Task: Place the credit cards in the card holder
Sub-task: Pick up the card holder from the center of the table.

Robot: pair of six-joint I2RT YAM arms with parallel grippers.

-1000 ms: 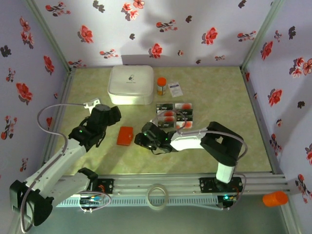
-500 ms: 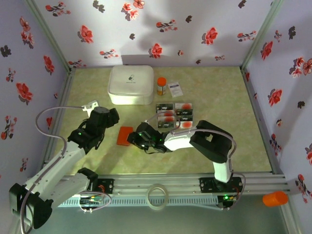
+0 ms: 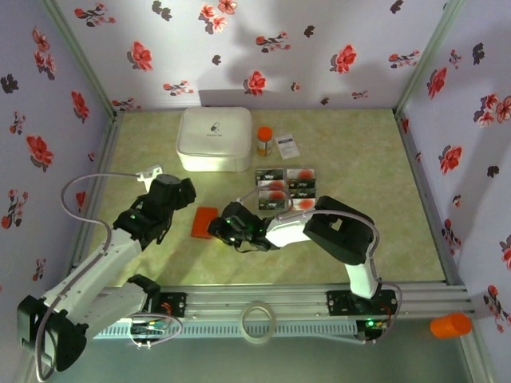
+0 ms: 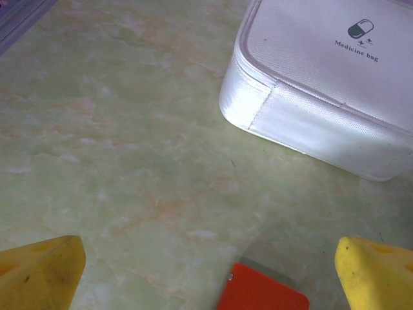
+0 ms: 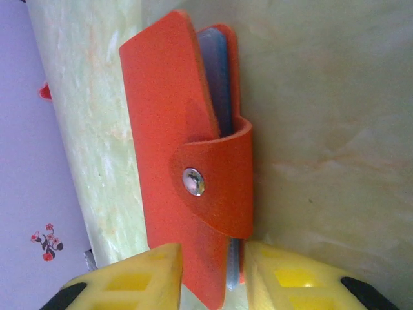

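Well, I saw the right gripper closing around the wallet's end, not yet pinching it. The left gripper hung wide open, just beside that wallet.

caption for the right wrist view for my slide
Right gripper straddling one end of the snap-closed orange card holder, blue lining showing, on the green table
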